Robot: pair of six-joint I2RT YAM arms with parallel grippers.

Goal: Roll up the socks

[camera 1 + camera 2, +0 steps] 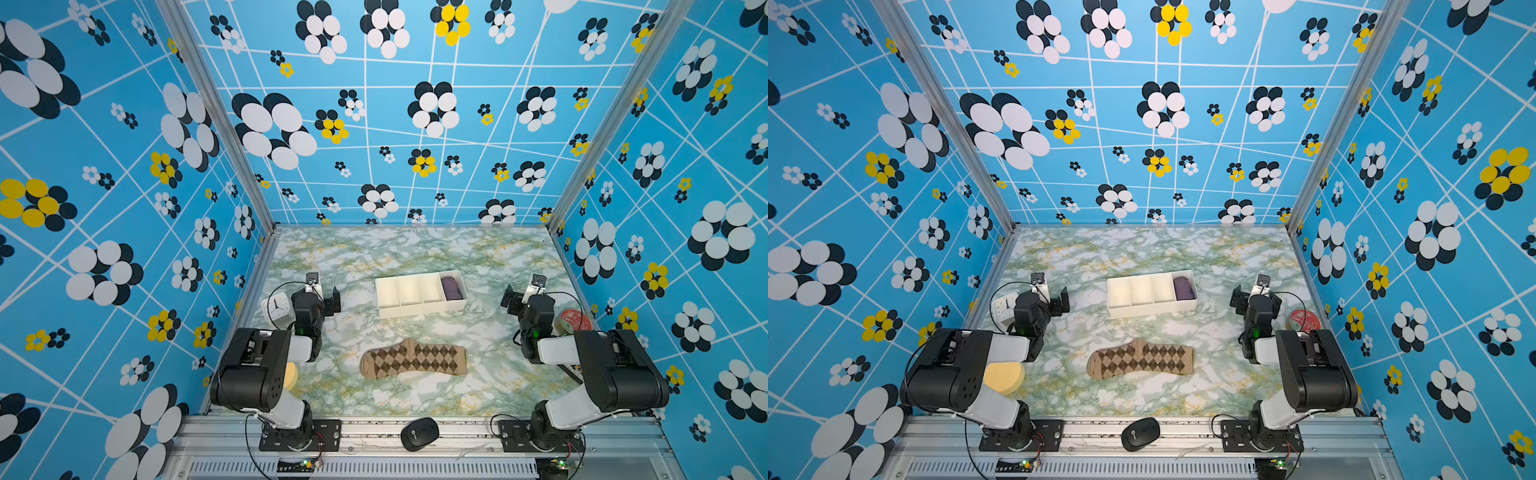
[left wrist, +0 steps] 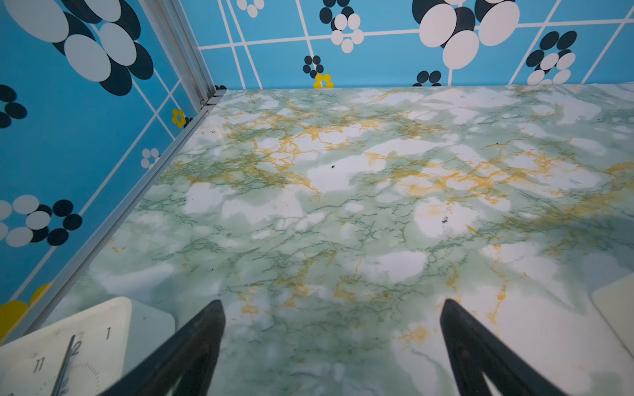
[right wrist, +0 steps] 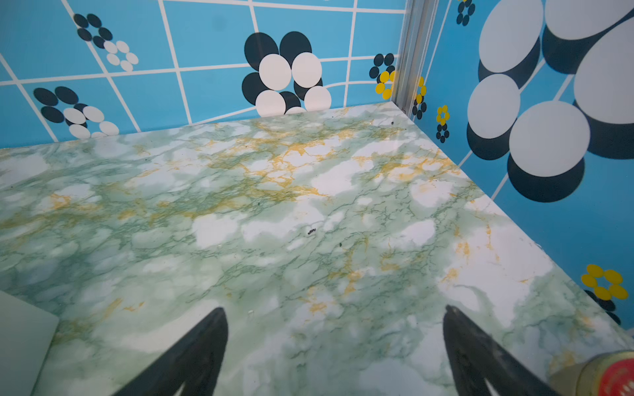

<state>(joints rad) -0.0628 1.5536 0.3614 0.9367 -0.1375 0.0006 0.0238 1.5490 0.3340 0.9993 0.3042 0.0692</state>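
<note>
Nearest, bottom centre of both top views: black computer mouse (image 1: 419,433) on the metal front rail (image 1: 374,428), off the tabletop. Lower left: yellow sponge (image 1: 1004,377), partly hidden under my left arm (image 1: 951,365).

The socks (image 1: 413,358) lie flat and unrolled on the marble-print table (image 1: 374,249), centre of the frame, in the near half of the tabletop. Toe end points left, cuff right, heel bump toward the far side. Tan knit, dark brown argyle diamonds. It looks like a stacked pair, but from above I can't tell for sure. Neither of my grippers touches them.

My left gripper (image 2: 332,303) is spread wide with nothing between the fingers; the left wrist view shows only bare marble print under it. In the top views it sits at the left of the table, farther back than the socks and well apart from them. A white square clock (image 1: 277,307) stands just beside it, toward the left wall.

My right gripper (image 3: 334,310) is also spread wide and holds nothing. It sits at the right of the table, about level with the left one. A round red-topped container (image 1: 574,322) sits at the right table edge, just beside it.

Farther back, centre: white four-compartment tray (image 1: 419,311), slightly angled, between the two grippers and apart from both. A purple fabric bundle (image 1: 451,288) sits in its rightmost compartment.

Behind that, the table runs to the blue flower-print back wall (image 1: 395,124).
</note>
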